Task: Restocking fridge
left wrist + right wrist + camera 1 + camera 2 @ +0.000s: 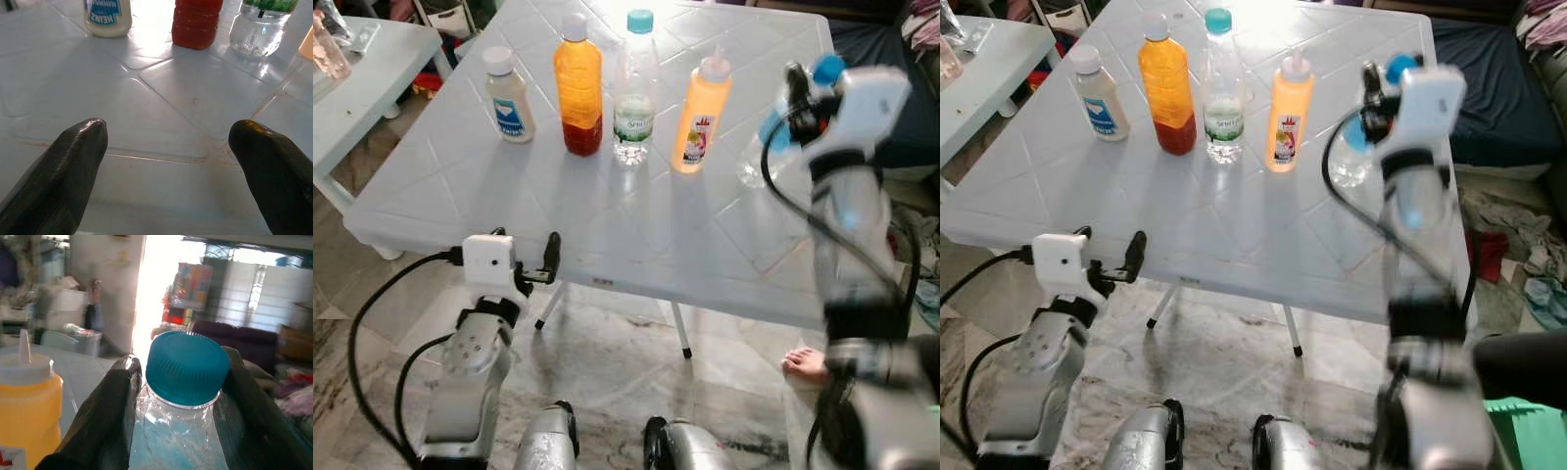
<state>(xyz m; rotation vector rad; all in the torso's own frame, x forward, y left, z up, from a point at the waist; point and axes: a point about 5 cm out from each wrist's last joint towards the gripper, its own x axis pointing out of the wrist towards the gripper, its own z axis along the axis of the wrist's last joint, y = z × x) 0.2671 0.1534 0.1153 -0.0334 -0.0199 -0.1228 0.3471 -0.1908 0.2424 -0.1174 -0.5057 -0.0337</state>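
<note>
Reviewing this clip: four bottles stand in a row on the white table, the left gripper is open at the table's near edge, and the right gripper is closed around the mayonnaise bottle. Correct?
Not quite. The right gripper grips a clear water bottle with a blue cap, as the right wrist view shows. The mayonnaise bottle stands untouched in the row on the white table. The left gripper is open at the near edge.

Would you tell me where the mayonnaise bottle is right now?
The mayonnaise bottle stands on the white table, leftmost in the bottle row, beside the orange-red drink bottle.
</note>
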